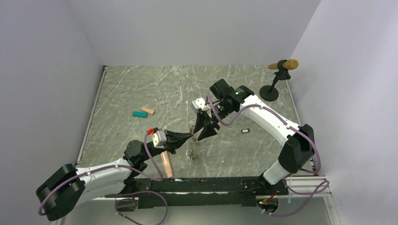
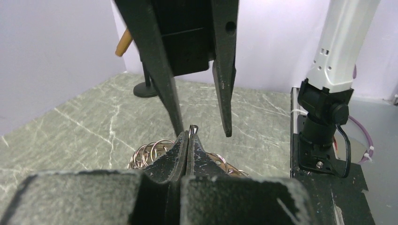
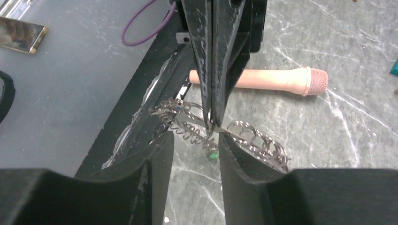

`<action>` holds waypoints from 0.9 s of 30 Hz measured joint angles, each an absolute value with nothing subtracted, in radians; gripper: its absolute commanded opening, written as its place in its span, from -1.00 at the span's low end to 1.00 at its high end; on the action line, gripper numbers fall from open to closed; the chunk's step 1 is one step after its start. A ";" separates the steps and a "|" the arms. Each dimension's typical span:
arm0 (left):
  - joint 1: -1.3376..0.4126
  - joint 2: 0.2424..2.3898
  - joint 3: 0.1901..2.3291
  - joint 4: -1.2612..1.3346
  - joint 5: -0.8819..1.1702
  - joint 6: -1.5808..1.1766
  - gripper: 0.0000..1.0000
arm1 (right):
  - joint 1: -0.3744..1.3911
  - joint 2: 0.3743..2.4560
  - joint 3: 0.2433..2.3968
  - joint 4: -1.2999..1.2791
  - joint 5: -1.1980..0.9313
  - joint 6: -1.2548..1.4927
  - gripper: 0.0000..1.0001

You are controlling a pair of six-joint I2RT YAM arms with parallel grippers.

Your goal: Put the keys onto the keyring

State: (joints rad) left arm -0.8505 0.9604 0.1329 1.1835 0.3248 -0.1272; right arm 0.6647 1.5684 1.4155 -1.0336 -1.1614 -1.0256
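The keyring [image 3: 248, 138] is a stiff flat bar with metal rings along it. It is held by my left gripper [image 2: 188, 137], which is shut on a thin wire loop of it. In the top view the ring [image 1: 192, 149] is held level well above the table by the left gripper [image 1: 191, 136]. A green key head [image 3: 213, 153] sits on the ring. My right gripper [image 3: 195, 143] is open, its fingers straddling the ring and the left fingertips; it also shows in the top view [image 1: 205, 132]. A black-headed key [image 1: 244, 131] lies alone on the table to the right.
A peach cylinder [image 1: 166, 164] lies near the left arm's base. Teal [image 1: 140, 114] and tan [image 1: 148, 110] blocks lie at the left. A black stand with a wooden handle [image 1: 276, 79] is at the back right. A small red thing [image 1: 150, 131] is beside the left wrist.
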 measured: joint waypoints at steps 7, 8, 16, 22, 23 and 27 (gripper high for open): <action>-0.820 0.775 0.133 1.086 0.492 -0.008 -1.00 | 0.627 1.504 1.409 -1.125 -1.145 -1.138 0.13; -0.810 0.744 0.133 1.065 0.528 0.007 -1.00 | 0.622 1.480 1.400 -1.126 -1.144 -1.151 0.13; -0.717 0.673 0.193 0.926 0.785 0.016 -1.00 | 0.623 1.439 1.382 -1.215 -1.164 -1.296 0.17; -0.709 0.677 0.238 0.901 0.888 0.010 -1.00 | 0.623 1.439 1.378 -1.261 -1.168 -1.362 0.20; -0.707 0.678 0.241 0.900 0.896 0.004 -1.00 | 0.623 1.439 1.377 -1.264 -1.168 -1.368 0.21; -0.694 0.687 0.242 0.899 0.912 -0.017 -1.00 | 0.621 1.439 1.368 -1.269 -1.166 -1.372 0.20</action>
